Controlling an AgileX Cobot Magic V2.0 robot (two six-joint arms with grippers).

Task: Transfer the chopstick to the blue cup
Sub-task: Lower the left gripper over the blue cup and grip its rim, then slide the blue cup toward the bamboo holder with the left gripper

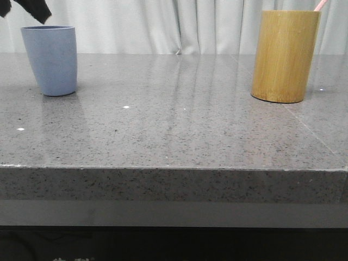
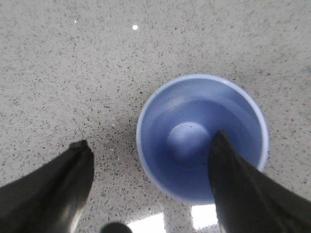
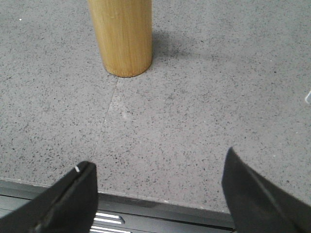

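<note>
The pale blue cup (image 1: pixel 50 60) stands at the far left of the grey table. From above in the left wrist view the blue cup (image 2: pixel 194 121) is empty. My left gripper (image 2: pixel 148 143) is open above it, one finger over the cup's mouth, the other over the table beside it. Only a dark tip of this gripper (image 1: pixel 30 8) shows in the front view, above the cup. A pink chopstick end (image 1: pixel 321 5) sticks out of the bamboo cylinder (image 1: pixel 285 55) at the right. My right gripper (image 3: pixel 158 165) is open and empty over the table's front edge, apart from the bamboo cylinder (image 3: pixel 122 36).
The grey speckled table top (image 1: pixel 174 125) runs between the two cups. Its front edge (image 3: pixel 160 201) lies under my right gripper. White curtains hang behind the table.
</note>
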